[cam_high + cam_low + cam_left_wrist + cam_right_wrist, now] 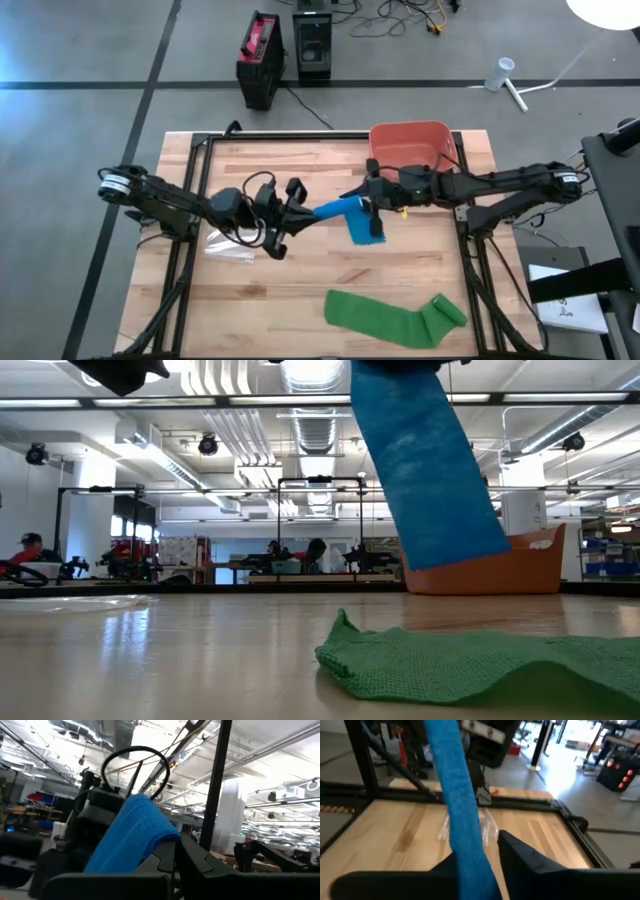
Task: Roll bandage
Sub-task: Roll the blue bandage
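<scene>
Blue bandage point(352, 217) is off the table near its middle, stretched flat between both arms, no roll formed yet. Left gripper point(297, 213) is clamped tight on one end. Right gripper point(373, 203) has the strip between its fingers, gap narrow; grip unclear. Green bandage point(395, 317) lies flat near the front edge, untouched.

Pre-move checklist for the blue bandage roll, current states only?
1. Left gripper shut on the blue bandage: ok, its end is pinched in the left wrist view.
2. Right gripper on the bandage: cannot tell; the strip runs between its fingers, but a firm grip is unclear.
3. Bandage off the table: ok, the loose end hangs clear in the low view.
4. Strip stretched between the grippers: ok.
5. Green bandage clear of the arms: ok, it lies flat at the near edge.
6. Red bin clear: ok, behind the right arm.
</scene>
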Tool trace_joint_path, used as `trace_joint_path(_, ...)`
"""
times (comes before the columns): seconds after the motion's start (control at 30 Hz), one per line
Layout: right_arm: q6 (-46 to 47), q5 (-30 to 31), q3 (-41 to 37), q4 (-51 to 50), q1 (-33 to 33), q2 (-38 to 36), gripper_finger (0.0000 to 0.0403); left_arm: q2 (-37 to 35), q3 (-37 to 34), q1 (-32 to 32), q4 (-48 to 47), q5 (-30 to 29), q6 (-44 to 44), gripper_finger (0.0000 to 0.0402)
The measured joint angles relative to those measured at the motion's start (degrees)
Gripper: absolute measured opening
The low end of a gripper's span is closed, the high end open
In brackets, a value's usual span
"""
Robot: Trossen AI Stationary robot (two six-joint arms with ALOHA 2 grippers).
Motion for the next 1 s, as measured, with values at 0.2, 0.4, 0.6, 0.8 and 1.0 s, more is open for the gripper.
trace_joint_path(0.2, -1.0, -0.1, 0.0, -0.6, 2.1, -1.5, 0.0128, -0.1, 0.0, 0.8, -1.9, 0.0, 0.2, 0.0000)
trace_joint_path(0.4, -1.6, -0.4, 0.0, -1.0, 2.8, -1.6, 0.0164, -0.1, 0.0, 1.0, -2.2, 0.9, 0.2, 0.0000)
trace_joint_path(0.6, -1.7, -1.5, 0.0, -1.1, 2.8, -1.5, 0.0176, -0.1, 0.0, 1.0, -2.3, 0.9, 0.2, 0.0000)
trace_joint_path(0.8, 0.3, -1.5, 0.0, -4.5, 2.9, -1.5, 0.0162, -0.4, 0.0, 1.0, -2.5, 0.9, 1.1, 0.0000)
trace_joint_path(1.0, 0.5, -1.6, 0.0, -6.6, 4.1, -1.1, 0.0144, -1.3, 0.0, 1.0, -2.7, 1.0, 1.2, 0.0000)
